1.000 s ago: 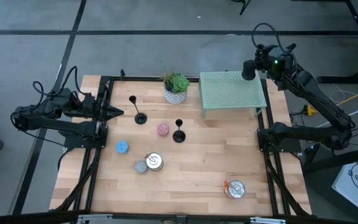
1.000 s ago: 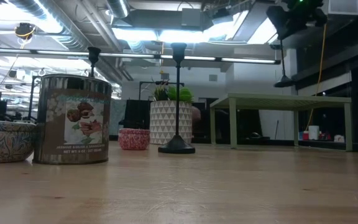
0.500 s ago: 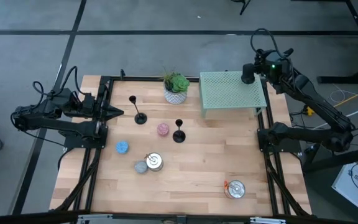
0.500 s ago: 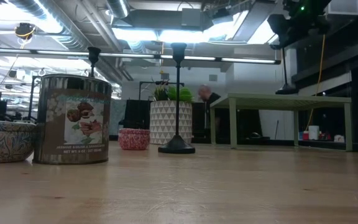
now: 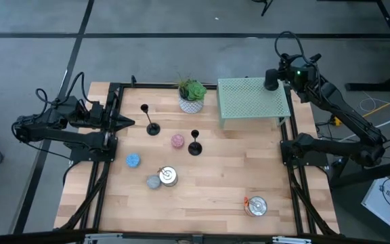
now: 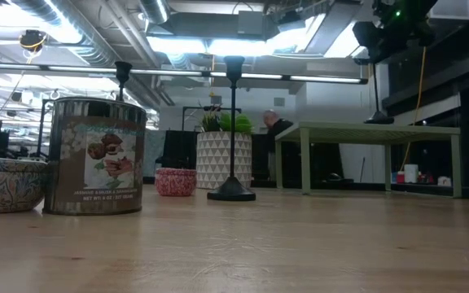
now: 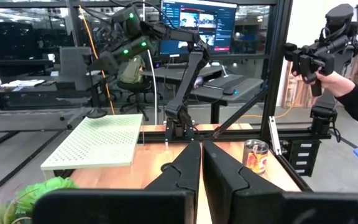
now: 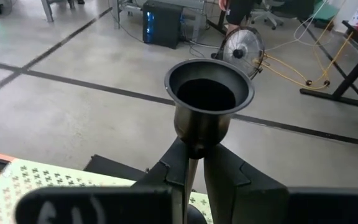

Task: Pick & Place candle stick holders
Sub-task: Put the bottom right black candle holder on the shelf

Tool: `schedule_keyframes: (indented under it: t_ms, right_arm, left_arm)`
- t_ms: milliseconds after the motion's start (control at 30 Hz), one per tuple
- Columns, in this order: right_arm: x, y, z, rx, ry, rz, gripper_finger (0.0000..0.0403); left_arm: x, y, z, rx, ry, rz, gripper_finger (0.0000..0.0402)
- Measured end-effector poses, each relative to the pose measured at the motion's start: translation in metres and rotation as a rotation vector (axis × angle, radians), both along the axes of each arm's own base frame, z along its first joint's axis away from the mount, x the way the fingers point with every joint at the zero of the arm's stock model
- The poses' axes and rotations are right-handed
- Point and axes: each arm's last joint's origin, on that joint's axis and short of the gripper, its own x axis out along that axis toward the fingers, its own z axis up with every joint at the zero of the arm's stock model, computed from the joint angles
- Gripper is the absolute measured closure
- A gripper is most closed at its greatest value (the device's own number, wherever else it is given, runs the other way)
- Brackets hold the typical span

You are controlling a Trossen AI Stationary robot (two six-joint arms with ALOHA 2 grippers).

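Note:
My right gripper [image 5: 271, 80] is shut on a black candle stick holder [image 6: 377, 81] over the far right corner of the green perforated stand [image 5: 252, 100]. The holder's round base [image 6: 379, 119] is at the stand's top. Two more black holders stand upright on their bases on the wooden table: one [image 5: 152, 127] at the far left, one [image 5: 195, 148] near the middle, which also shows in the low view [image 6: 232, 130]. My left gripper [image 5: 124, 123] is shut and empty at the table's left edge. My right gripper pinches the holder's thin stem [image 8: 193, 163] between its two fingers, just below the cup-shaped top [image 8: 209, 93]. The fingers lie across the stem. The holder stays upright below the gripper, its base [image 6: 379, 119] on or just above the stand; I cannot tell which.
A potted plant [image 5: 192, 95] stands left of the stand. Pink [image 5: 177, 141], blue [image 5: 133, 160] and grey [image 5: 154, 181] candles and two silver tins [image 5: 168, 176] [image 5: 256, 205] sit on the table. A person's hand [image 7: 328, 68] holding a device shows beyond the table.
My right gripper has gone down with the holder, still shut on it. The holder's base, which hung clear above the green stand, is now down at the stand's top. The holder has stayed upright.

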Motion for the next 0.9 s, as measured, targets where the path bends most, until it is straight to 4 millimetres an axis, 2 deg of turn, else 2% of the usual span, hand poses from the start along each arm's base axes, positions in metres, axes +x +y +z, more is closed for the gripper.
schedule_keyframes:
  t_ms: [333, 633, 900]
  right_arm:
    - [0.001, -0.001, -0.002, 0.015, -0.026, -0.036, 0.0369]
    - [0.016, -0.016, -0.016, 0.060, 0.034, -0.059, 0.0369]
    - [0.022, -0.024, -0.017, 0.032, 0.038, -0.093, 0.0369]
  left_arm:
    - [0.000, 0.000, 0.000, 0.000, 0.000, 0.000, 0.0390]
    - [0.000, 0.000, 0.000, 0.000, 0.000, 0.000, 0.0393]
    - [0.000, 0.000, 0.000, 0.000, 0.000, 0.000, 0.0390]
